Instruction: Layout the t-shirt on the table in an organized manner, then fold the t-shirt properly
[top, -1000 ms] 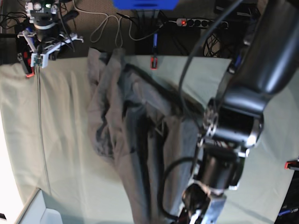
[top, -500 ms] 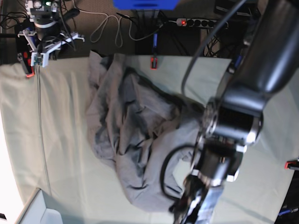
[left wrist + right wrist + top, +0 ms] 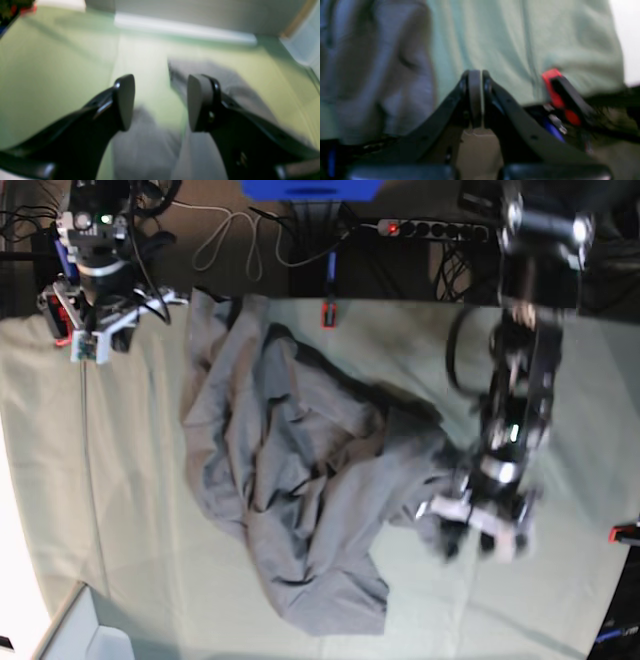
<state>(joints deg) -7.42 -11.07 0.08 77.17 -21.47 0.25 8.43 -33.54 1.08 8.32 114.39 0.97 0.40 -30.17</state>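
The dark grey t-shirt (image 3: 290, 470) lies crumpled in a heap on the middle of the pale green table (image 3: 140, 480). My left gripper (image 3: 470, 538) hovers, blurred, at the shirt's right edge. In the left wrist view the left gripper (image 3: 160, 102) is open with nothing between its fingers (image 3: 124, 100), and the t-shirt (image 3: 147, 147) lies below them. My right gripper (image 3: 90, 340) sits at the table's far left corner. In its wrist view the right gripper (image 3: 475, 97) is shut on nothing, with the t-shirt (image 3: 375, 65) off to its left.
Red clamps grip the table's edges at the back (image 3: 328, 313), by the right gripper (image 3: 555, 90) and at the right (image 3: 625, 532). A power strip (image 3: 420, 227) and cables lie behind the table. A pale box corner (image 3: 90, 635) sits at the front left.
The left gripper opened and let go of the stretched shirt, then swung from the front edge up to the shirt's right side. The shirt dropped into a wider crumpled heap.
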